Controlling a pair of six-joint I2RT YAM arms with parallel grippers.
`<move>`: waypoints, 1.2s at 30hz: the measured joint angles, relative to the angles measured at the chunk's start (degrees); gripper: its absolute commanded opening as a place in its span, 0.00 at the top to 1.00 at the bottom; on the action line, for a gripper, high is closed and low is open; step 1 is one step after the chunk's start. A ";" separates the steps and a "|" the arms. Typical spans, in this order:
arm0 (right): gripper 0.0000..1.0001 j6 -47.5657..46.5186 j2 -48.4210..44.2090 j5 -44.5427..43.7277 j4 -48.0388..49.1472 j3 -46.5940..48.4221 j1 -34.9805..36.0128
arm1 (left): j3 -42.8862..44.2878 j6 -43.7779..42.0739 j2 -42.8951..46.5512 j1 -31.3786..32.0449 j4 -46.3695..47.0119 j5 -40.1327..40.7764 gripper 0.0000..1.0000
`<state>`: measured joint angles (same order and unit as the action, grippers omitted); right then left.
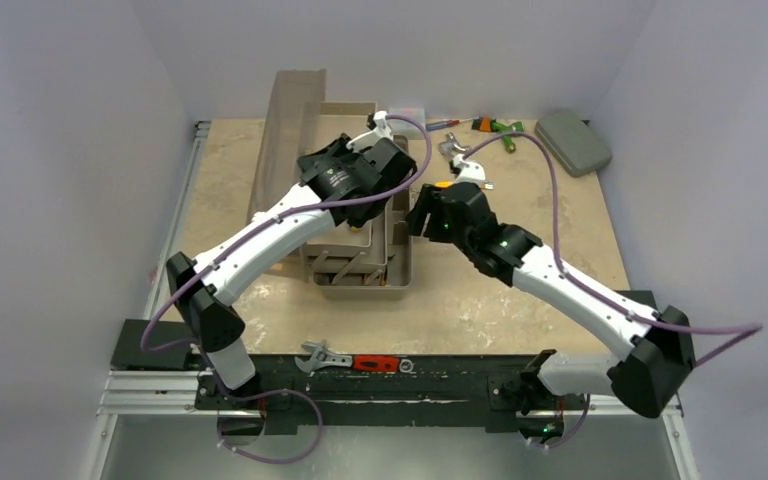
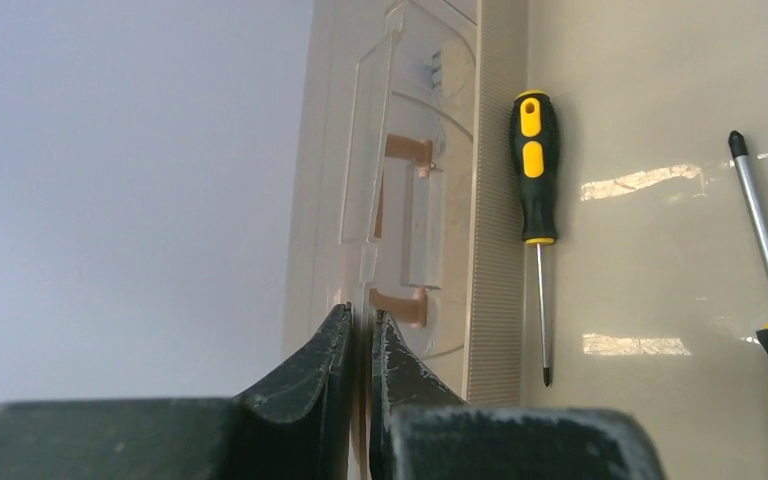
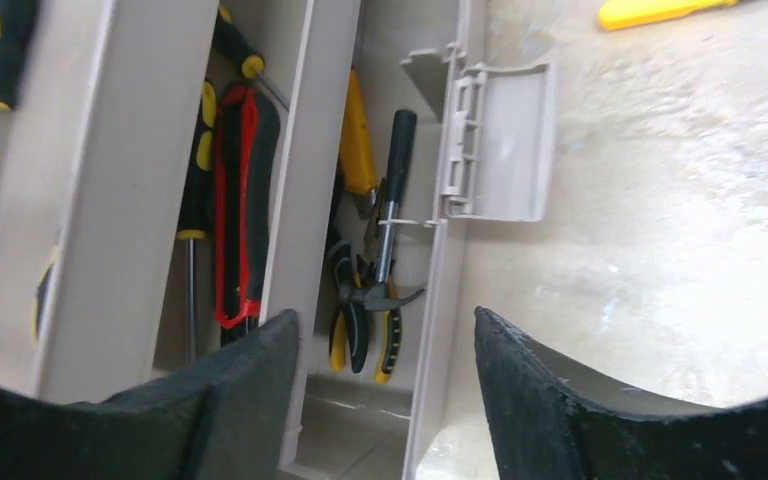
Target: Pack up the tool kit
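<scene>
Closest to the lens, a red-handled tool (image 1: 355,362) lay on the black rail (image 1: 440,385), well in front of the toolbox (image 1: 400,262). The toolbox stood lengthwise at the middle of the tan surface (image 1: 520,300), its lid (image 1: 285,130) raised along its left side.

Over the toolbox's far half, the left gripper (image 2: 360,320) was clenched, and the thin edge of a clear panel (image 2: 370,150) ran down between its fingertips. A pink handle (image 2: 407,150) showed through that panel. Right of it, a screwdriver (image 2: 533,180) and a second screwdriver (image 2: 760,240), both black and yellow, lay on a beige tray (image 2: 650,300).

At the toolbox's right wall the right gripper (image 3: 385,320) hung with its fingers spread wide and nothing between them. Inside the toolbox below it lay pliers (image 3: 345,320), a hammer (image 3: 392,200) and a red-and-black tool (image 3: 245,200). A beige latch (image 3: 500,140) hung outward from the wall.

A small clear box (image 1: 407,108) sat just beside the toolbox's far right corner. Loose tools (image 1: 495,127) lay to the right of that box, and a grey-green case (image 1: 573,140) sat further right, well apart from the toolbox.
</scene>
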<state>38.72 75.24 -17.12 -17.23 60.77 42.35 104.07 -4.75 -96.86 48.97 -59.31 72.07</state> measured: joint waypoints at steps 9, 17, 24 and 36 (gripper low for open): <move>0.17 -0.61 -17.07 -3.43 -1.38 -8.68 -8.28 | 8.13 14.21 -5.46 4.57 -9.94 -5.42 0.69; 0.15 -1.70 -20.46 -5.53 -3.13 -8.83 -9.81 | 8.28 22.53 -2.40 5.70 -4.17 -23.74 0.55; 0.15 -1.75 -19.39 -5.18 -5.22 -8.79 -10.54 | 5.01 27.43 1.70 2.97 1.64 -39.76 0.54; 0.14 -3.74 -16.39 0.59 -6.80 -5.64 -12.57 | -3.58 31.34 12.20 -3.10 10.86 -65.94 0.49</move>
<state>34.98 58.85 -16.53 -24.03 55.13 29.78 100.49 26.59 -84.66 45.87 -48.45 6.13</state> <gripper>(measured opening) 0.853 0.505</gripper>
